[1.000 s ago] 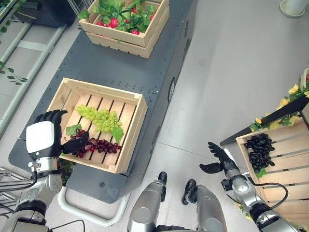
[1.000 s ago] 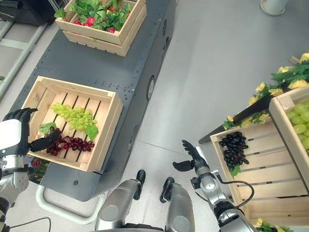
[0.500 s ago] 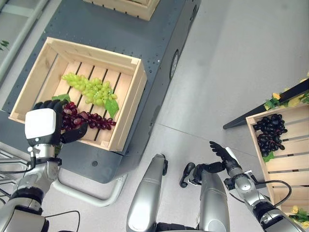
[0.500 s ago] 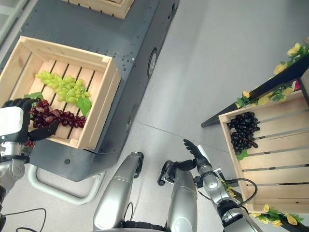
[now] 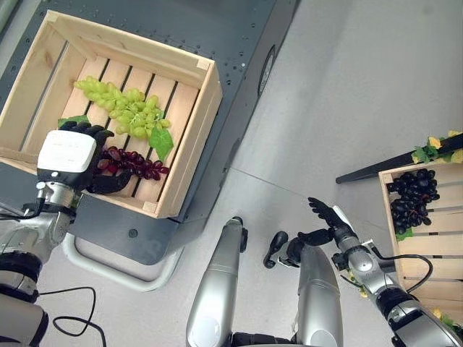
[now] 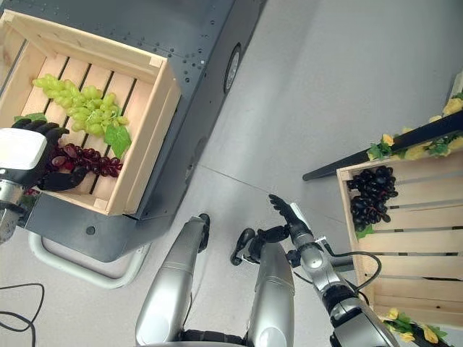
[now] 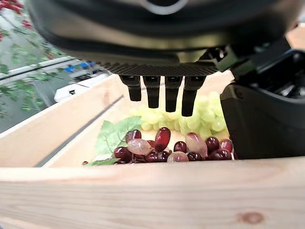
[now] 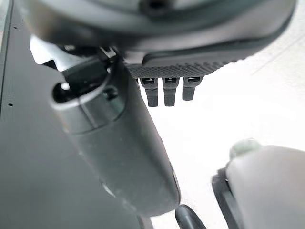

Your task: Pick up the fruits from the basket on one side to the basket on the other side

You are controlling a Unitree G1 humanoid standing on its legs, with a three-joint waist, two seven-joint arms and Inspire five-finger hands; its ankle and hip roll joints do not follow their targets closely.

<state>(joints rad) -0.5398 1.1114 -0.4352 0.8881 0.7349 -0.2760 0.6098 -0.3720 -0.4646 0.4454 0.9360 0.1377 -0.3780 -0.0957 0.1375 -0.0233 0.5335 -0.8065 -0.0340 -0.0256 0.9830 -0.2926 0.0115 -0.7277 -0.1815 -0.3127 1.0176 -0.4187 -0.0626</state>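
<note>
A wooden crate [image 5: 197,129] on my left holds a green grape bunch [image 5: 121,108] and, nearer to me, a dark red grape bunch [image 5: 136,164]. My left hand [image 5: 69,153] hovers just above the red bunch's left end, open, with its fingers [image 7: 162,93] hanging over the grapes [image 7: 167,147] and the thumb set apart beside them. A second crate [image 5: 434,249] on my right holds a black grape bunch [image 5: 411,206]. My right hand [image 5: 327,220] is open low over the floor between the crates, holding nothing; its fingers [image 8: 164,90] are straight.
The left crate rests on a dark grey metal platform [image 5: 239,36]. A dark bar with yellow flowers [image 5: 436,142] runs behind the right crate. Pale grey floor [image 5: 347,87] lies between the two crates.
The view has shifted, so the crates sit elsewhere in the picture. My left hand has come down towards the red grapes. The right hand stays open.
</note>
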